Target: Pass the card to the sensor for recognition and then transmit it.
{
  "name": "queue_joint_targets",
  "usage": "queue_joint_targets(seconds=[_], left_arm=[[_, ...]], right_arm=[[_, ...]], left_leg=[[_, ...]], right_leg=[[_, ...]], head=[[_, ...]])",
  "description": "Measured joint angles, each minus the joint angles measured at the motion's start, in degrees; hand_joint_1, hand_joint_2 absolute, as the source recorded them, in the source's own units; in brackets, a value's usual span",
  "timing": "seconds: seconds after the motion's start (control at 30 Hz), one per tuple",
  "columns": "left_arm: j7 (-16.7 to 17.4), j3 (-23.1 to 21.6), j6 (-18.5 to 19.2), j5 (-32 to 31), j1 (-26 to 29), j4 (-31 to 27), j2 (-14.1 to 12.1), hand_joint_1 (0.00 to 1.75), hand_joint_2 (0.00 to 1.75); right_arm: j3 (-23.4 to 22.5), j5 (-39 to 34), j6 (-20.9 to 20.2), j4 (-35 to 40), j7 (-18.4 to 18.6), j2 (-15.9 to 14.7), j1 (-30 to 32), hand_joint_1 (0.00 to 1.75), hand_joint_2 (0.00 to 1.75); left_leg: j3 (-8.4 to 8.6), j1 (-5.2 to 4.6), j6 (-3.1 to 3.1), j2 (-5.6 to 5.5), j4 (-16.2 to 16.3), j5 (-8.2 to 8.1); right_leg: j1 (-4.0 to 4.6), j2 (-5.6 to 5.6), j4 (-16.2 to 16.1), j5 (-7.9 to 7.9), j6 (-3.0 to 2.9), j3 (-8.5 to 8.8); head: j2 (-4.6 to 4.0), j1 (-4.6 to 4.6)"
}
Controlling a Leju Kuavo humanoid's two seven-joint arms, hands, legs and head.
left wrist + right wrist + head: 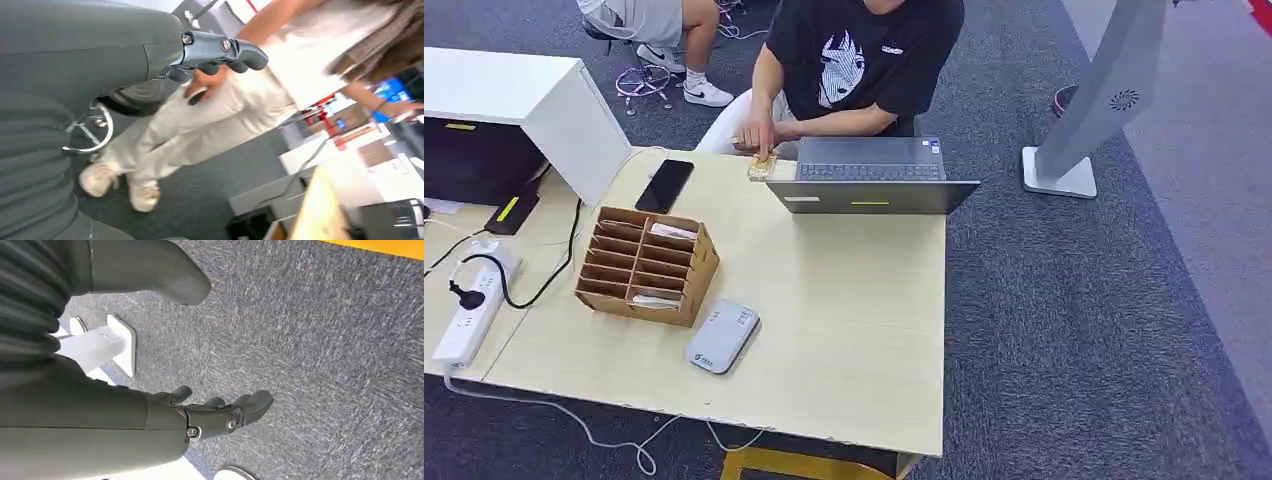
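Note:
A cardboard sorter box (646, 264) stands on the left half of the wooden table (854, 330), with pale cards (673, 231) in some of its slots. In front of it lies a flat grey sensor device (722, 337). My left hand (220, 54) hangs off the table beside a standing person in light trousers (200, 130); its fingers are stretched out and hold nothing. My right hand (220, 416) hangs over grey carpet (325, 350), thumb (170, 275) well apart from the fingers, with nothing in it.
A person in a black shirt (859, 60) sits behind the table at an open laptop (871, 175), one hand on a small yellowish item (762, 167). A black phone (665, 185), a white cabinet (534, 100) and a power strip (469, 310) lie left. A white stand (1089, 110) rises at the right.

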State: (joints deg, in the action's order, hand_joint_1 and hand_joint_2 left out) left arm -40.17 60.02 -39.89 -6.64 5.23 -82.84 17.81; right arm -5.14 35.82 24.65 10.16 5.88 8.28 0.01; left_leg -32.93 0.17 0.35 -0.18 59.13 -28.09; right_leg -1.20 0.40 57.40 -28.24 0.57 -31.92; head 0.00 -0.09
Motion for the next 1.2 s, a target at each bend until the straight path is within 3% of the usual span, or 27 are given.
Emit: queue_joint_targets(seconds=[0.13, 0.27, 0.63, 0.9, 1.07, 1.2], left_arm=[[0.00, -1.49, -0.02, 0.17, 1.28, -4.64, -0.15, 0.00, 1.75], [-0.04, -4.58, -0.09, 0.24, 3.57, -14.47, -0.24, 0.00, 1.75], [-0.04, -8.26, -0.17, -2.95, 6.10, -28.07, -0.07, 0.00, 1.75], [-0.04, -14.70, -0.20, -15.42, 6.69, -36.39, -0.21, 0.00, 1.75], [-0.04, -19.44, -0.20, -25.48, 5.09, -36.65, -1.95, 0.00, 1.75], [-0.04, -23.30, -0.20, -33.00, 0.88, -34.40, -5.11, 0.00, 1.75]], right_arm=[[-0.18, 0.04, -0.04, 0.00, 0.00, 0.00, 0.00, 0.00, 1.75], [-0.24, 0.94, -0.72, 0.00, 0.00, 0.00, -0.04, 0.00, 1.75], [-0.24, 2.03, -1.05, 0.00, 0.09, 0.00, -0.07, 0.00, 1.75], [-0.26, 3.13, -2.08, 0.00, 0.22, -0.02, -0.25, 0.00, 1.75], [-0.26, 4.26, -2.86, 0.00, 0.13, -0.04, -0.59, 0.00, 1.75], [-0.26, 5.01, -3.08, 0.07, -0.15, -0.18, -0.97, 0.00, 1.75]], left_leg=[[0.01, 0.01, 0.00, 0.01, 0.00, 0.00], [0.02, -0.01, 0.00, 0.00, 0.00, 0.00], [0.02, 0.01, 0.00, 0.01, 0.00, 0.00], [0.08, -0.02, 0.00, 0.02, 0.01, 0.01], [0.08, -0.01, -0.02, 0.00, 0.01, 0.04], [0.10, 0.00, -0.05, 0.00, 0.01, 0.08]], right_leg=[[0.01, 0.01, 0.00, 0.00, 0.00, 0.01], [-0.03, 0.00, 0.00, 0.00, 0.00, 0.00], [0.01, 0.01, 0.00, 0.00, 0.00, -0.01], [-0.02, 0.05, 0.00, 0.02, 0.00, 0.01], [-0.01, 0.02, 0.00, 0.02, 0.00, 0.00], [0.00, 0.01, 0.02, 0.07, -0.07, 0.03]], head=[[0.00, -0.02], [0.00, -0.04], [0.00, 0.00], [0.00, -0.02], [0.00, -0.02], [0.00, 0.00]])
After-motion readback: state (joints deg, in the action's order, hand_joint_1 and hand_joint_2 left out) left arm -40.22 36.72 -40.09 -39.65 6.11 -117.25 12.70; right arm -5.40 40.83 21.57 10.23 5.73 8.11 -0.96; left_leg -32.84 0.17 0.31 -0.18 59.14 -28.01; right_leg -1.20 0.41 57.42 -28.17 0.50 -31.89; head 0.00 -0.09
